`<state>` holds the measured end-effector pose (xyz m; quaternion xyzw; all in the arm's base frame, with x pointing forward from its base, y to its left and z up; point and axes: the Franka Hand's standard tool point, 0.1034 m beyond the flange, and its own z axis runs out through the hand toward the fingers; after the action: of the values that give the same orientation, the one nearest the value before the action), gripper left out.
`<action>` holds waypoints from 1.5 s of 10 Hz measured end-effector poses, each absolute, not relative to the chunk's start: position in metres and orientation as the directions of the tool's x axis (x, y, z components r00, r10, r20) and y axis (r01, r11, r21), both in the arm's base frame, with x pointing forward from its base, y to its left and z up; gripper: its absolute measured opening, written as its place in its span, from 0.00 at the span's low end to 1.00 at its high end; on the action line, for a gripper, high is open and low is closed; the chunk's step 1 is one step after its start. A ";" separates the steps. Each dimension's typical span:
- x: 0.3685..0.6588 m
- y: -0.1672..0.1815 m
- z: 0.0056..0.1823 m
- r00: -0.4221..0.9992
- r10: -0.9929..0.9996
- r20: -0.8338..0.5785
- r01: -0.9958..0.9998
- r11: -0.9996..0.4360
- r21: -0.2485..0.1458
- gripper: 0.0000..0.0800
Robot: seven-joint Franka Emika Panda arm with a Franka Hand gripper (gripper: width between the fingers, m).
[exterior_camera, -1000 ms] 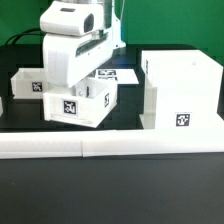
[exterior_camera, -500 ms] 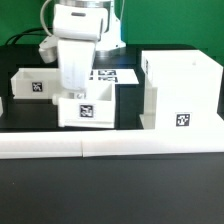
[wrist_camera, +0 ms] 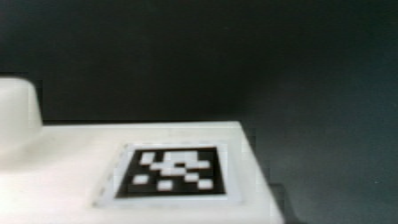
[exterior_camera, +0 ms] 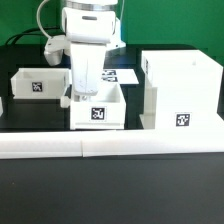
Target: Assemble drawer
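Note:
My gripper (exterior_camera: 86, 94) reaches down into a small white open drawer box (exterior_camera: 98, 116) with a marker tag on its front. It is shut on the box's wall near the exterior view's left side. The box sits on the black table just left of the tall white drawer cabinet (exterior_camera: 182, 92), apart from it. A second small white drawer box (exterior_camera: 36, 84) stands further left. In the wrist view a white panel with a marker tag (wrist_camera: 173, 172) fills the lower part, and my fingers do not show there.
The marker board (exterior_camera: 118, 75) lies behind the held box. A long white rail (exterior_camera: 110, 146) runs across the middle of the table. A rounded white part (wrist_camera: 15, 115) shows at the wrist view's edge. Cables hang behind the arm.
My gripper has turned in place with the small drawer box in it, squaring it up.

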<state>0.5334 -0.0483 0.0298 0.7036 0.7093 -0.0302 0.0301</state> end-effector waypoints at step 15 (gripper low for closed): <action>0.548 -0.027 0.021 0.103 0.992 -0.072 0.995 -0.102 0.020 0.05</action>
<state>0.5478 -0.0267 0.0206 0.7420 0.6694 -0.0201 0.0314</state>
